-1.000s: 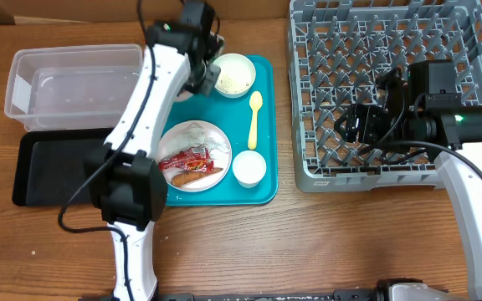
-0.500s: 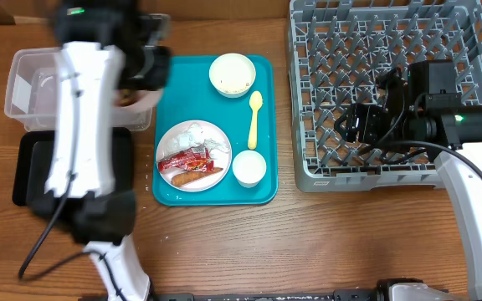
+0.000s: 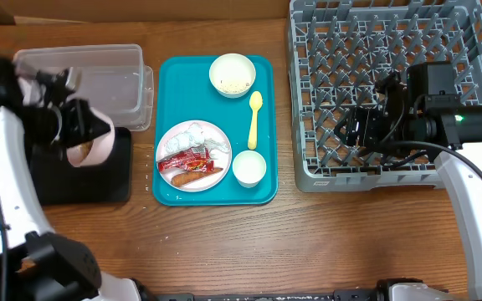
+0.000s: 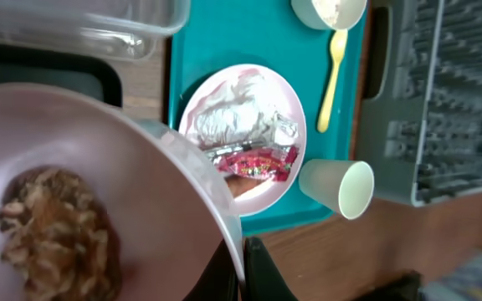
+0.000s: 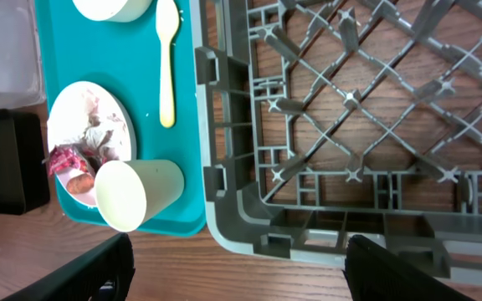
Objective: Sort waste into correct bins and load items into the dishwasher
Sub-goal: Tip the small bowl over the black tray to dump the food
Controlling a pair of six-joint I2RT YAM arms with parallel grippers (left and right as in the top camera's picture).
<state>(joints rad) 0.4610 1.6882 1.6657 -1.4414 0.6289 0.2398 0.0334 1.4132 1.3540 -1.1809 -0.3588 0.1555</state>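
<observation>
My left gripper [image 4: 243, 269] is shut on the rim of a pink bowl [image 4: 99, 192] with brown food scraps in it, held over the black bin [image 3: 90, 176]; the bowl also shows in the overhead view [image 3: 90, 146]. On the teal tray [image 3: 262, 194] sit a pink plate [image 3: 192, 155] with foil, a red wrapper and a sausage, a white cup [image 3: 248, 168], a yellow spoon [image 3: 255, 119] and a cream bowl [image 3: 232, 74]. My right gripper [image 5: 237, 267] is open and empty above the front left corner of the grey dish rack [image 3: 392, 50].
A clear plastic bin [image 3: 107, 75] stands at the back left, behind the black bin. The rack fills the back right of the wooden table. Cardboard lies along the far edge.
My left arm has swung from the cream bowl on the tray leftward, carrying the pink bowl over the clear bin and then down over the black bin. The right arm has not moved.
</observation>
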